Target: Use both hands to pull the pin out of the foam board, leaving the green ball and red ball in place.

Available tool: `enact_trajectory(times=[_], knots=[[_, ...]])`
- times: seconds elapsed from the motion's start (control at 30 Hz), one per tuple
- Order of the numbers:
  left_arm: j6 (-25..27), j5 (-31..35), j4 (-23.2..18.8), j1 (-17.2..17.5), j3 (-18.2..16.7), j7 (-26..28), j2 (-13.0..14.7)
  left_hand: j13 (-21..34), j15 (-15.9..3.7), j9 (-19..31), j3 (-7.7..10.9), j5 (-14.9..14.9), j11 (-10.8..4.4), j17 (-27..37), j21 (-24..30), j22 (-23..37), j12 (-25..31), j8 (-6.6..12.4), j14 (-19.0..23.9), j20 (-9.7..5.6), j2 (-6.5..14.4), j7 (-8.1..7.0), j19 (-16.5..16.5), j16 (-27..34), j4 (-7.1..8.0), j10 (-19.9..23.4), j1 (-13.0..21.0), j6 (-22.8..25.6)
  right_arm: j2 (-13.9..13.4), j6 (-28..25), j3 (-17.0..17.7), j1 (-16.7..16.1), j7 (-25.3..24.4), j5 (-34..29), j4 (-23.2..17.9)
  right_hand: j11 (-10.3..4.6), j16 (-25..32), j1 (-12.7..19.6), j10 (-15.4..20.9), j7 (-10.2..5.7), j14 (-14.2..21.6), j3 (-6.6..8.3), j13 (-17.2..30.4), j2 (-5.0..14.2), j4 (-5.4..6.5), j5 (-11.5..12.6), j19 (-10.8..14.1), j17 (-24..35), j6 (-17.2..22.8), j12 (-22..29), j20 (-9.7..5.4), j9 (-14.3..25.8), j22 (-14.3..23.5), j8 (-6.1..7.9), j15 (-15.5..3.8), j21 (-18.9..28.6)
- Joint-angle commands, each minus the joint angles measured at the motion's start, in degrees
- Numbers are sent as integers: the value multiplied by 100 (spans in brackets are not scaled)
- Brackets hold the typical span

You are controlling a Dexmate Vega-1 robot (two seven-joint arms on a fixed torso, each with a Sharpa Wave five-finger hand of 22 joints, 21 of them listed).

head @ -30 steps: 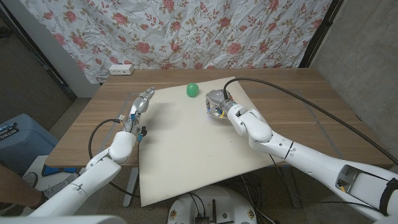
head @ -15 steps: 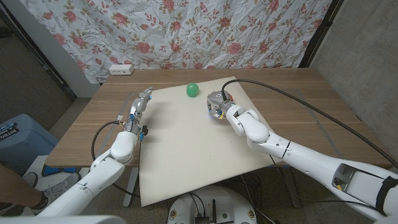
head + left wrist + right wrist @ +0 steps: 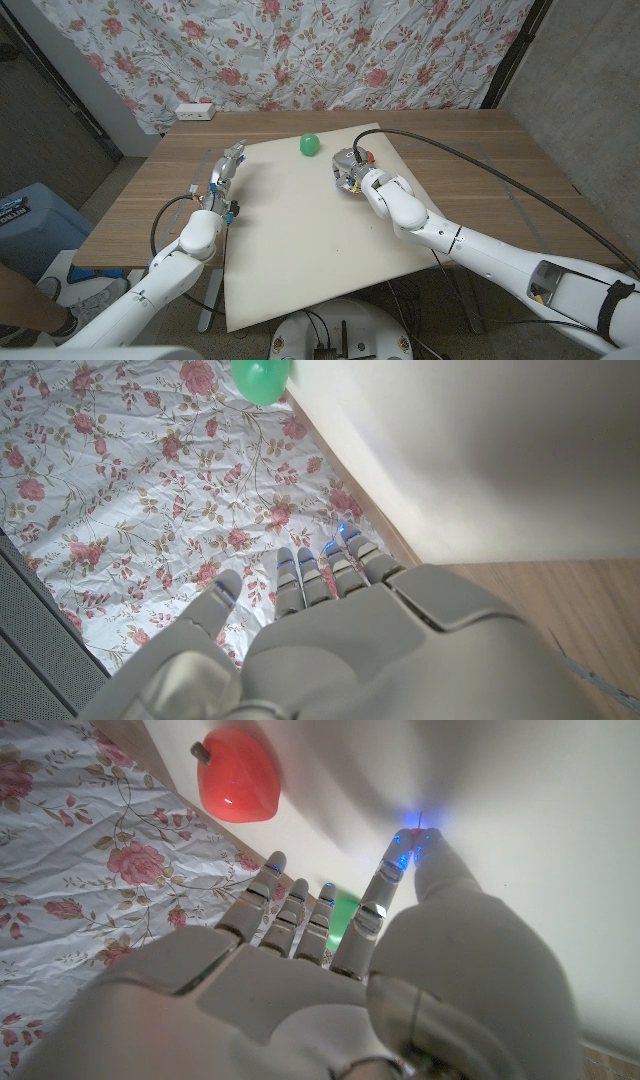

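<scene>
A cream foam board [image 3: 300,230] lies on the wooden table [image 3: 470,170]. The green ball [image 3: 310,144] sits near the board's far edge, and the same green ball [image 3: 262,378] appears in the left wrist view. My right hand [image 3: 349,168] is on the board just right of it, with the red ball [image 3: 367,155] peeking out behind the hand. In the right wrist view the red ball [image 3: 238,788] lies beyond the fingers, and thumb and a finger [image 3: 405,850] pinch a thin pin [image 3: 420,820] at the board. My left hand [image 3: 225,172] sits at the board's left edge, fingers straight.
A black cable [image 3: 470,155] runs from my right arm across the table's right half. A white power strip [image 3: 194,111] lies at the far left corner before the floral curtain [image 3: 300,50]. A blue bin [image 3: 25,215] stands on the floor at the left.
My left arm has edged slightly forward along the board's left edge. The right hand stays by the red ball, and both balls are where they were.
</scene>
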Motion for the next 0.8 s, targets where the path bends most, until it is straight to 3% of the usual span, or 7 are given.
enact_trajectory(times=[0.03, 0.4, 0.8], knots=[[-45, -44, 138, -141, 90, -81, -37, 13, -265, 11, 46, 20, 13, 0, -12, 11, 17, -5, -8, -440, 428, 34, 18, 6, -21, 25, 30, -19, 94, -85, -41, 37, 91, 69, 78, 52, 35, 12, -26, 13, 41, -25, 13, -43, 10, 41, -39, 33, -101, -18, -12, 30, 33, -48, -2, -17], [-30, -52, 196, -227, 135, -111, -38, 13, -248, 11, 55, 19, 10, -1, -16, 11, 20, -7, -7, -417, 426, 24, 16, 7, -28, 31, 27, -28, 149, -62, -26, 98, 57, 325, 127, 126, 13, -81, -113, 27, 8, -87, 16, -69, 55, 43, -74, 40, -438, -46, 25, 42, 33, -174, 60, -19], [-37, -65, 338, -404, 210, -201, -64, 14, -228, 12, 68, 18, 22, 0, -18, 11, 19, -1, -7, -409, 430, 23, 16, 8, -33, 31, 25, -16, 122, -137, -11, 118, 50, 526, 67, 276, -84, -336, -350, 40, -99, -247, 22, -288, 95, 116, -151, 25, -1112, -95, 91, 17, 34, -467, 189, -25]])
